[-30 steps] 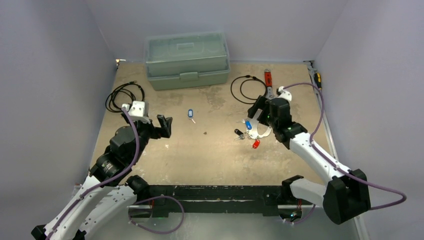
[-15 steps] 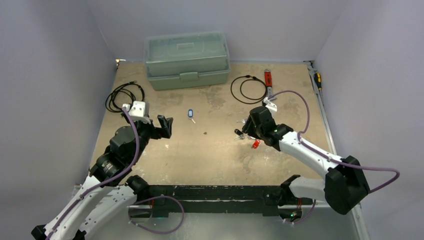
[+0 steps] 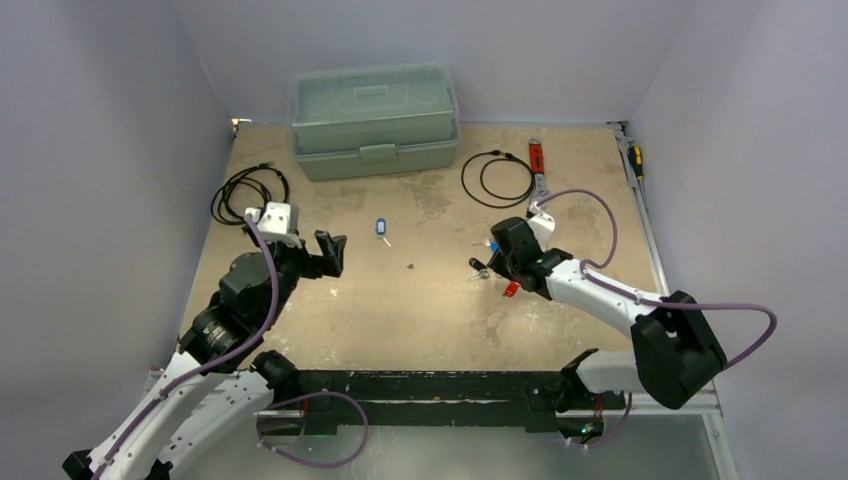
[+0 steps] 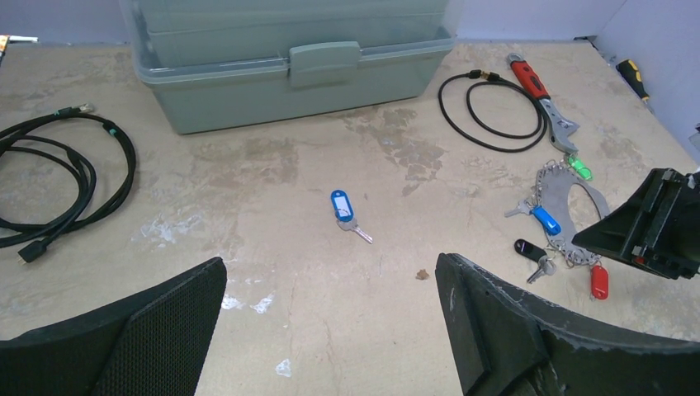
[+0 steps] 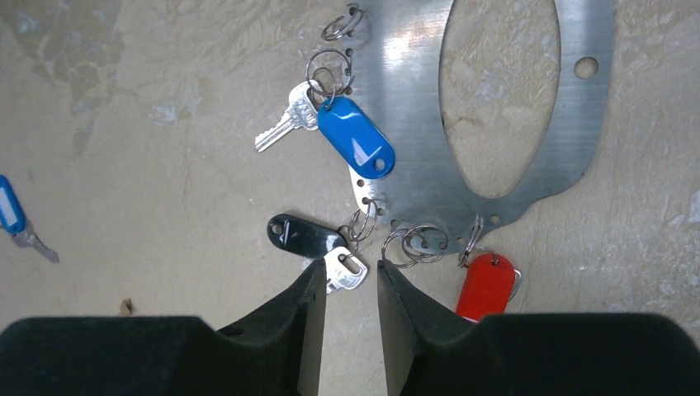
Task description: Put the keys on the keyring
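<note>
Top view: left gripper (image 3: 329, 251) hangs well apart from the loose blue key (image 3: 381, 229); right gripper (image 3: 493, 264) sits low over a cluster I can barely make out beneath its arm. Left wrist: fingers (image 4: 512, 330) spread wide with nothing held, while the keyring (image 4: 569, 191) lies flat near the wrench (image 4: 541, 91), a green key (image 4: 582, 171) at its far edge. Right wrist: fingers (image 5: 305, 330) stand a narrow gap apart, unclamped, with the black key (image 5: 299, 235) at their mouth. I judge a pinch here could snag its split ring (image 5: 361, 224) and drag the whole keyring, and the red key (image 5: 487, 285) is part-hidden.
</note>
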You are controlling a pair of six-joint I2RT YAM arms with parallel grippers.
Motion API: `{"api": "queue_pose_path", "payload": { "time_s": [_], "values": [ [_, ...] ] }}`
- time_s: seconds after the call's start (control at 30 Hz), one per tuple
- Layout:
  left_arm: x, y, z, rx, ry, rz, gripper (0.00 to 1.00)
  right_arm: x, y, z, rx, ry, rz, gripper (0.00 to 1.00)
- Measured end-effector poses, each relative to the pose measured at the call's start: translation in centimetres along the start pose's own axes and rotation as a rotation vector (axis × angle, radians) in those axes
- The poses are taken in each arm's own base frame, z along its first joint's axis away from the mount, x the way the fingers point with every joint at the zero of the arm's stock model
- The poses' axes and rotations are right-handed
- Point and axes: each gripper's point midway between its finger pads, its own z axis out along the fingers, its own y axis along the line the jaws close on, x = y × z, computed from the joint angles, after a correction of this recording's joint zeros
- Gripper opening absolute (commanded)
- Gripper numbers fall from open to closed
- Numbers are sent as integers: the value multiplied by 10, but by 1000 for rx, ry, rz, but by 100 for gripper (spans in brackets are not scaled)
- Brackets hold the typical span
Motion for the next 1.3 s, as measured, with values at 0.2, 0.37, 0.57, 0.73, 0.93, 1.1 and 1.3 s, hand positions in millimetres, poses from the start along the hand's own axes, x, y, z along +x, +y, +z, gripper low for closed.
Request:
{"api": "queue_pose_path", "payload": {
  "time_s": [0.2,0.37,0.57,0.73,0.93,1.1,1.3],
  "values": [
    [0,-1,0,4,1,0,97,9,-9,10,41,9,7,31],
    [0,-1,0,4,1,0,97,12,-13,14,56,8,11,31],
    [0,-1,0,4,1,0,97,20,-19,22,78,21,4,25],
    [0,-1,0,4,2,1,97,22,-22,26,93,20,-2,21],
    [1,-1,1,3,5,2,97,19,-25,28,108,2,-5,19],
    [2,-1,2,3,9,3,97,16,-28,28,122,-15,-10,18],
    [2,-1,2,3,10,4,97,15,-31,29,135,-27,-21,17]
  ]
}}
